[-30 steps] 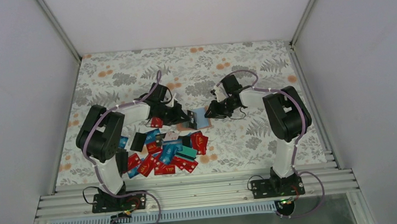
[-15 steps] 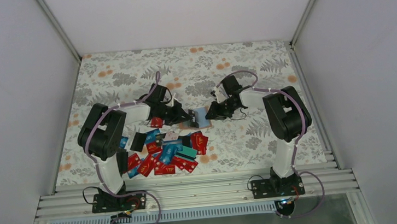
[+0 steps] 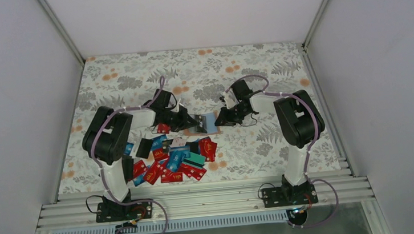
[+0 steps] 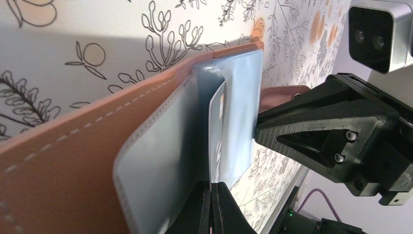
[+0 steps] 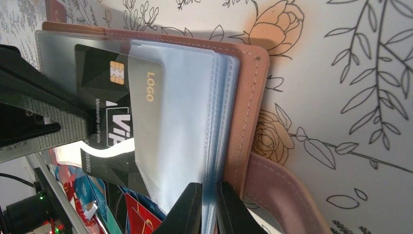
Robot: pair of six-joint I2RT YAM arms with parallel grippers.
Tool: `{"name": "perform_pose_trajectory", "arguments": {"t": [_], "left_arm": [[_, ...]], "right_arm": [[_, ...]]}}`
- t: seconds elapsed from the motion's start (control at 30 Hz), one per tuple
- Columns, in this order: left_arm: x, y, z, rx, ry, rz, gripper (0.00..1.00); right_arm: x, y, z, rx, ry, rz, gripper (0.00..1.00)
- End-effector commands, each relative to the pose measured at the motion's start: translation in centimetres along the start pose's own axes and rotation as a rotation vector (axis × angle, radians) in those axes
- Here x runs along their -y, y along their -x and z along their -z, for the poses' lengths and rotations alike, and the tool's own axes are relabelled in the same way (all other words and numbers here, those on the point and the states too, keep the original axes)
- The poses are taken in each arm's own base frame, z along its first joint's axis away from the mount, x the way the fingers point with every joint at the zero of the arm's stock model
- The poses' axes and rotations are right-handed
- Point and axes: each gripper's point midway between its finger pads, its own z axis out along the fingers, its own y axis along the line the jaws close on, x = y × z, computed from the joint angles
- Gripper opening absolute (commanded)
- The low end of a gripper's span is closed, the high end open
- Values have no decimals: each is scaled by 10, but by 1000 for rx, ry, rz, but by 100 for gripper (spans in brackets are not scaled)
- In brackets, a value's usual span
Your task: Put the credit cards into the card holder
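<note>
A lab robot booth: white walls (image 3: 183, 10), aluminium rails (image 3: 201, 200).

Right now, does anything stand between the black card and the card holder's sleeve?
Nothing visible: the black card, in the left gripper, is already partway inside a clear sleeve of the card holder. The right gripper pinches the sleeves' edge, beside its path.

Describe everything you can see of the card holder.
The card holder is a tan, leather-like folding wallet with pale stitching and a strap tab, lying open on the floral table. Inside are clear, blue-grey plastic sleeves. The right tool pinches their edge; the left tool holds a black card partly inside one sleeve.
</note>
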Motion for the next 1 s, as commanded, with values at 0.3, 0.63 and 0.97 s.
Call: {"name": "perform_pose_trajectory", "arguments": {"t": [0.3,0.63,0.97], "left_arm": [[-3,9,-19,-25,24,-12,2],[4,4,-38,-50,38,-25,2],[1,-5,-47,-75,85,-42,2]], "right_arm": [[12,-14,-11,-54,-14,-23,11],[11,-11,-11,-49,-16,-20,12],[9,-4,-9,-39,-20,-16,16]]}}
